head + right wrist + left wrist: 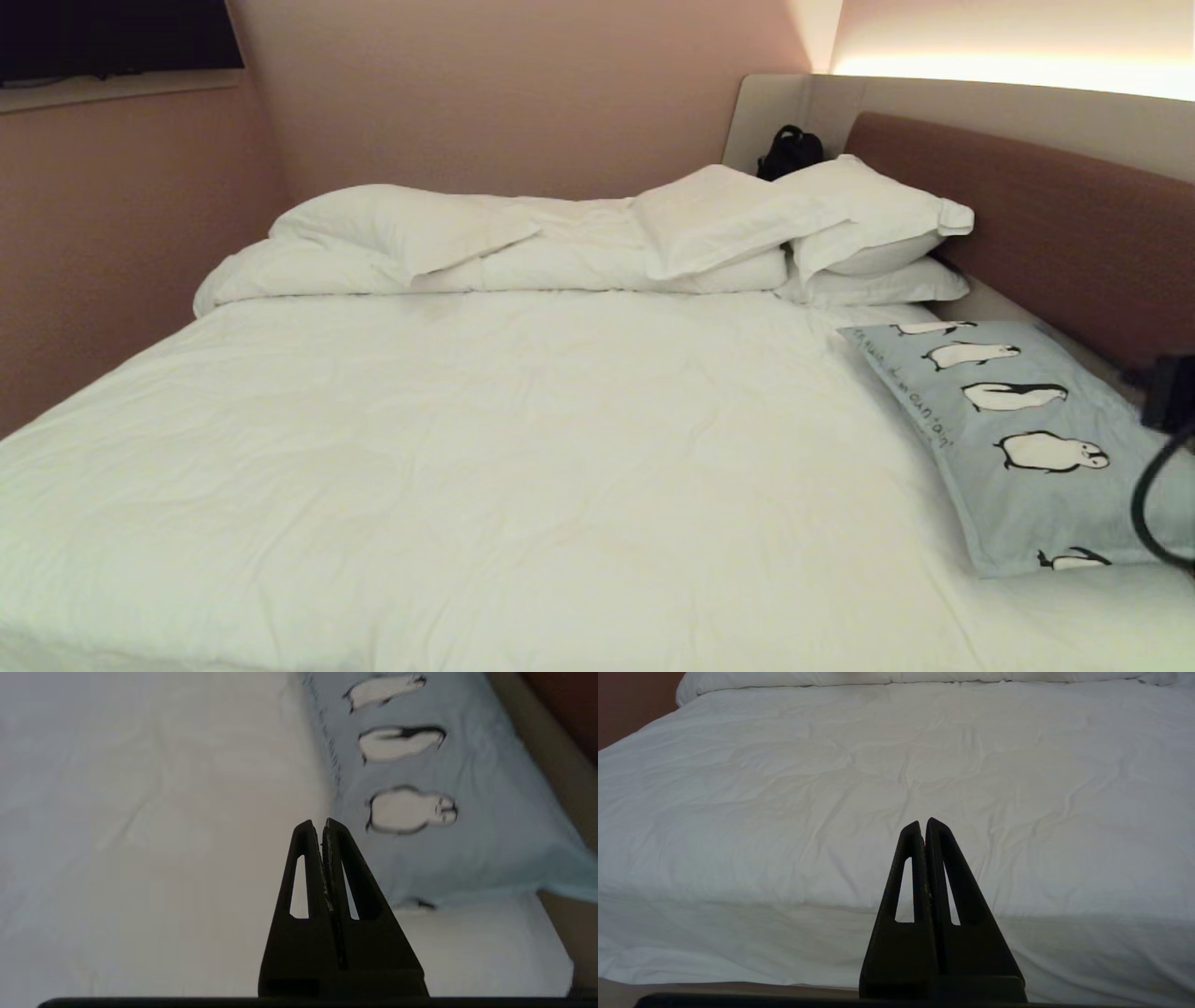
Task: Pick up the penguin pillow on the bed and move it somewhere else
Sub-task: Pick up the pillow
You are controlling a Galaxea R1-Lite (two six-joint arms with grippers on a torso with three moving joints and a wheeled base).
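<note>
The penguin pillow [1018, 439] lies flat on the right side of the bed [513, 448], close to the brown headboard [1064, 215]; it is light blue-grey with a row of black-and-white penguins. In the right wrist view the pillow [467, 765] fills the far side and my right gripper [322, 822] hangs shut and empty above the white sheet, just short of the pillow's near edge. Only a dark piece of the right arm [1167, 411] shows at the head view's right edge. My left gripper [923, 822] is shut and empty, parked low before the bed's near edge.
A rumpled white duvet [467, 243] and white pillows [840, 224] are piled along the bed's far side. A black bag [790, 151] sits on the ledge behind them. Pink walls close in on the left and behind.
</note>
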